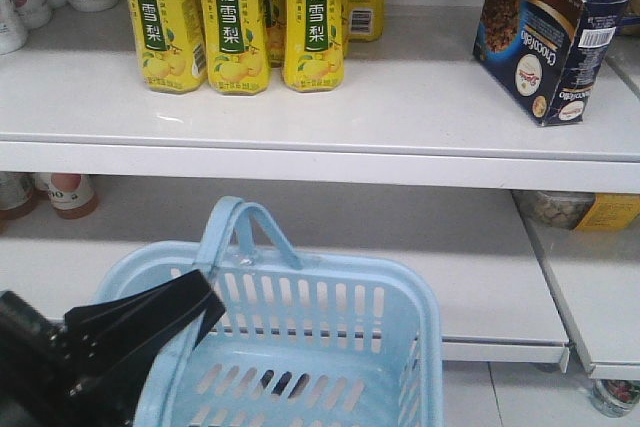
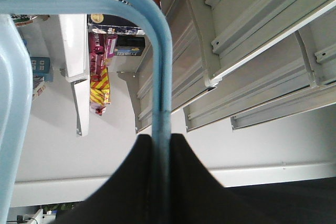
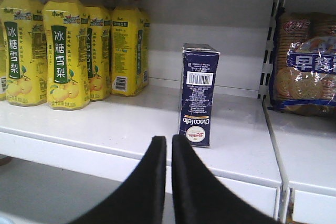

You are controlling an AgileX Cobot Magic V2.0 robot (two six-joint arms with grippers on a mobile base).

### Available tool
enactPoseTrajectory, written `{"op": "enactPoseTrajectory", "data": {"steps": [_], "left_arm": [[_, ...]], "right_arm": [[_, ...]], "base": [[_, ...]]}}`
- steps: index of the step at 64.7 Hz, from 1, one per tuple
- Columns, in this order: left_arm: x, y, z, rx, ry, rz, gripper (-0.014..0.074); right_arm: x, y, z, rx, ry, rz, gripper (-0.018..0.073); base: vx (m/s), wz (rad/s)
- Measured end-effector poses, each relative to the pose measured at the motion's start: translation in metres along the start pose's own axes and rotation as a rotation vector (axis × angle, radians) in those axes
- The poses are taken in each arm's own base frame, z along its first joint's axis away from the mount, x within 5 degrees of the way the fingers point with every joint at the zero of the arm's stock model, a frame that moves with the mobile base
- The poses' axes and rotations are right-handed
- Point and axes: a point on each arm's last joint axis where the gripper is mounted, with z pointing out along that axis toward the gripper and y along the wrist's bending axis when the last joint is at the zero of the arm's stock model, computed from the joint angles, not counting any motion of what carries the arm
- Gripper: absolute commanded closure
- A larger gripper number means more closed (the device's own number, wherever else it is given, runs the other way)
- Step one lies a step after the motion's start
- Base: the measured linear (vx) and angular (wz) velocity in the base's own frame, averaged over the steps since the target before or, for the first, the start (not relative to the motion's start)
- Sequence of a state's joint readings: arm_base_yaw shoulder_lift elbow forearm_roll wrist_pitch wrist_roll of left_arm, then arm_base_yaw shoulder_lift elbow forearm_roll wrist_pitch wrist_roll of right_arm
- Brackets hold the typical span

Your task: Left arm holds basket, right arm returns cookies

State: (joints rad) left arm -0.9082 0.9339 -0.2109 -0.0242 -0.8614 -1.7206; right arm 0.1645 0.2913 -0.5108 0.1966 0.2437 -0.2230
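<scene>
Light blue basket (image 1: 300, 347) sits low in front of the shelving, under the white upper shelf (image 1: 400, 112), with one hoop handle (image 2: 160, 61) pinched between the left tool (image 2: 160, 182) fingers, so that one's clamped on the handle. The cookies (image 1: 550, 32) box is standing upright on the upper shelf toward its right end, well apart from the yellow bottles (image 1: 240, 17) lined up near the shelf's left-middle. From the right wrist view the box (image 3: 199, 95) shows its narrow barcode side, near the front edge. The right tool (image 3: 168, 177) is off the box, its fingers nearly together with only a thin gap, holding nothing.
</scene>
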Motion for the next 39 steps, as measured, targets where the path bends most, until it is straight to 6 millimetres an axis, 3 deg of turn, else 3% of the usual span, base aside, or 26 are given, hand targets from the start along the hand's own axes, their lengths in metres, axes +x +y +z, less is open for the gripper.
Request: {"op": "enactPoseTrajectory", "data": {"steps": [21,39], "left_arm": [[-0.012,0.01,-0.053,-0.031,-0.084,0.112,0.0599],[-0.023,0.008,-0.076,-0.015,-0.205,0.32,0.0599]], "right_arm": [[0.0,0.0,0.0,0.0,0.0,0.0,0.0565],[0.0,0.0,0.0,0.0,0.001,0.0,0.0565]], "base": [[0.0,0.0],[0.0,0.0]]}}
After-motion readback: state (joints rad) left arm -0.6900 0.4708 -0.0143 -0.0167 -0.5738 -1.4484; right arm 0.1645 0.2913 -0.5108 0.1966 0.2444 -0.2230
